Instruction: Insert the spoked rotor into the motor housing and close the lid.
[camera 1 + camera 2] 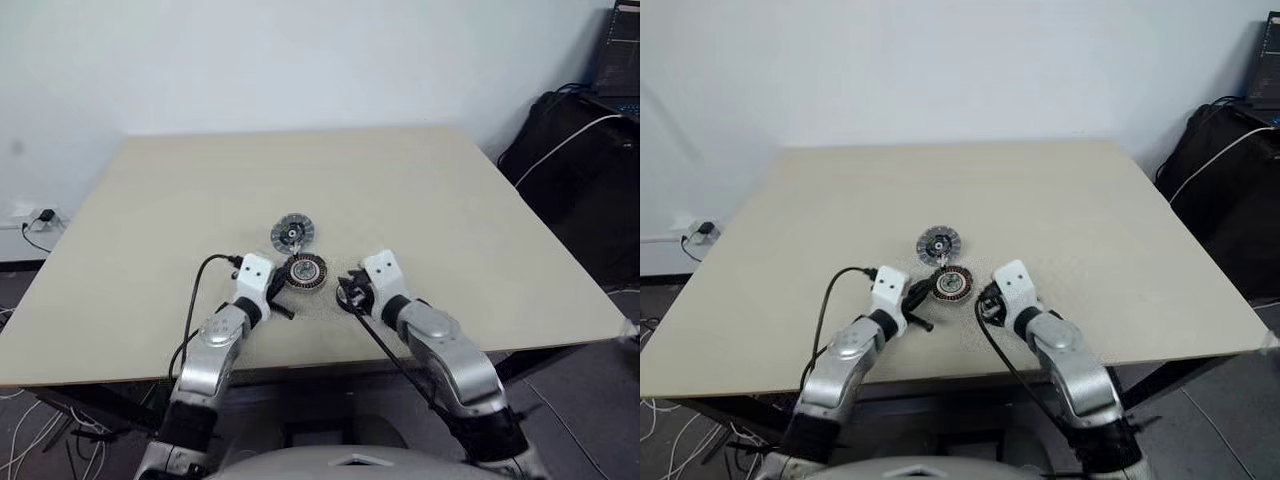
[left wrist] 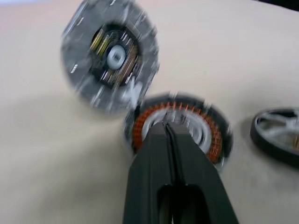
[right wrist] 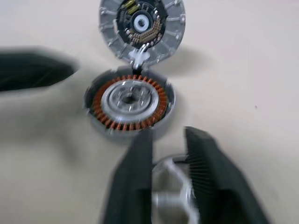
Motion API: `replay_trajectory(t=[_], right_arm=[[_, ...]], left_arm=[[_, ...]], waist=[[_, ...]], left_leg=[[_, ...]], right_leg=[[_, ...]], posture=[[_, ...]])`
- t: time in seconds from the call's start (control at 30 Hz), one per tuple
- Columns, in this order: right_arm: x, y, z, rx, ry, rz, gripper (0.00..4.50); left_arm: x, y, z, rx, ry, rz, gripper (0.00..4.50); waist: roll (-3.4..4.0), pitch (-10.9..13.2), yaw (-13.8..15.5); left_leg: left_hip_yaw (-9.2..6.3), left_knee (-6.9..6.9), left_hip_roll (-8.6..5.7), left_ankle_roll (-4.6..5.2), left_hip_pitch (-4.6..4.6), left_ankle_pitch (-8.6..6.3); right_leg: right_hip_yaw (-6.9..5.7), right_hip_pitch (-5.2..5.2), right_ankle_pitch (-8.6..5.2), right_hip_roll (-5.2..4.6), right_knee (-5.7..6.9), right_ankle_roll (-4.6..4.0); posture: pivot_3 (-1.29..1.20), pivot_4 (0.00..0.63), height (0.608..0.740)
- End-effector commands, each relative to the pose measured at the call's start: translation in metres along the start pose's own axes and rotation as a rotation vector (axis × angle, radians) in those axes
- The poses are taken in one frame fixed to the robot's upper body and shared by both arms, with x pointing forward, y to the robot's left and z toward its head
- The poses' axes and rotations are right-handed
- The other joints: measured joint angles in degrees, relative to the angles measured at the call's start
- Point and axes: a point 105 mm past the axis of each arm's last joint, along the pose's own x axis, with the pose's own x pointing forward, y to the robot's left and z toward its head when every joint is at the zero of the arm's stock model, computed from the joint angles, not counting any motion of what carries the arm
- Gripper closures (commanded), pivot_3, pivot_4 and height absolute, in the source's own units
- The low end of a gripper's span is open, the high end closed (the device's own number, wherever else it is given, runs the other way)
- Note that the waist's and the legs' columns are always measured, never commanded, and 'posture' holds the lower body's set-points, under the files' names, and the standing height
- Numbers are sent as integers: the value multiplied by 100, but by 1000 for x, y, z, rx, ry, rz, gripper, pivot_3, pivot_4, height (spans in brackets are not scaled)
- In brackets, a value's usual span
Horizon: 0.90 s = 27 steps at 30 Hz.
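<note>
The motor housing [image 1: 305, 271], dark with a ring of copper windings, lies on the table between my two grippers. Just beyond it, touching its rim, the lid [image 1: 292, 234] rests ribbed face up with its dark hub showing. My left gripper [image 2: 168, 129] is shut and empty, its tip over the housing's [image 2: 177, 125] near edge. To the right of the housing, my right gripper [image 3: 169, 140] is closing on the rim of the silver spoked rotor [image 3: 170, 198], which sits low over the table. The rotor [image 2: 280, 130] also appears in the left wrist view.
The beige table [image 1: 420, 200] stretches wide beyond and beside the parts. A black cable [image 1: 195, 300] runs along my left arm. Dark bags and cables [image 1: 580, 150] sit off the table's right side, and a wall socket [image 1: 40, 215] is at the far left.
</note>
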Motion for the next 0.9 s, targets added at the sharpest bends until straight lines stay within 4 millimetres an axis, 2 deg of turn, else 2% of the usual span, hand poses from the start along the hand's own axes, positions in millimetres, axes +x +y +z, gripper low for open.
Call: replay_trajectory(t=[0.03,0.17,0.27,0.4,0.6,0.9], right_arm=[[15,2,14,-54,6,-4,4482],[36,7,22,-104,47,12,4482],[50,10,28,-128,63,21,4482],[66,13,28,-151,97,48,4482],[84,19,30,-170,137,87,4482],[98,18,36,-194,142,100,4482]], left_arm=[[-11,-5,7,34,-45,-32,4500],[-26,-6,-12,61,-5,-27,4500],[-36,-9,-19,59,-4,-27,4500],[-43,-14,-22,43,-14,-39,4500],[-44,-21,-20,7,-30,-46,4500],[-43,-23,-20,2,-32,-57,4500]], waist=[[2,-1,3],[4,-4,-19],[6,-6,-43],[9,-8,-46],[15,-9,-91],[17,-11,-207]], left_leg=[[0,0,0,0,0,0],[8,-1,-2,1,0,1],[14,-2,-2,0,-1,2],[15,-2,-2,6,0,-1],[16,-2,-2,5,2,1],[12,-5,-1,-1,5,14]], right_leg=[[-1,-1,0,-1,0,-1],[-1,-34,4,-1,10,-8],[1,-43,5,-2,20,-14],[2,-49,0,-5,39,-23],[0,-51,-1,-3,69,-34],[-4,-52,3,0,75,-39]], posture=[[0,0,740],[0,0,740],[0,0,740],[0,0,740],[0,0,740],[0,0,740]])
